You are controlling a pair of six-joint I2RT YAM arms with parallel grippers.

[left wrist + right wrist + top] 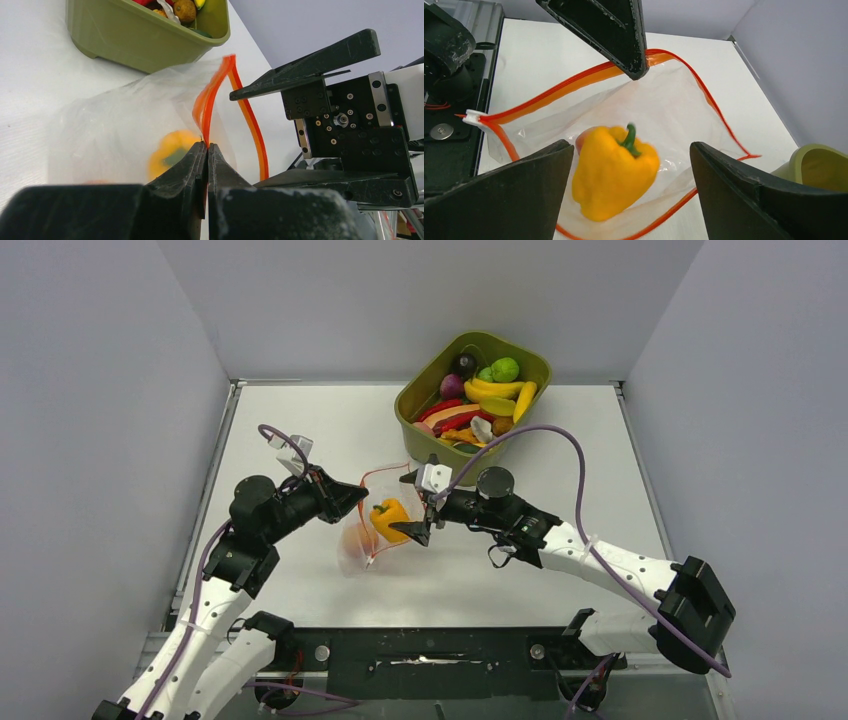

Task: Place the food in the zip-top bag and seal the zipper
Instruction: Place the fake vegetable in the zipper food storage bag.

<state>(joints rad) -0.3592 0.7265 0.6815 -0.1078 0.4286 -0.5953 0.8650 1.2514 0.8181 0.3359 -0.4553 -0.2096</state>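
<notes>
One pepper [389,519] inside zip-top bag [354,546], mid table [300,420]. Left claw [207,146] pinched on zipper [209,102], mouth open. Right claw [412,505] spread wide, empty, over mouth. Other food [492,398] in green tub [418,430], far edge. Bag unsealed.

The top camera is fixed above and behind my bases, facing forward and down. It is the far view and takes in the whole surface [300,440].

The left wrist camera sits low behind my left jaws and looks along them. It is close to the bag [115,115], with the tub [145,45] beyond and my right jaws at the right.

The right wrist camera looks steeply down between my right jaws into the bag mouth, very near the pepper [611,172]. My left jaws enter from its top edge, and the tub rim shows at lower right.

All three views share bag, pepper and tub.
</notes>
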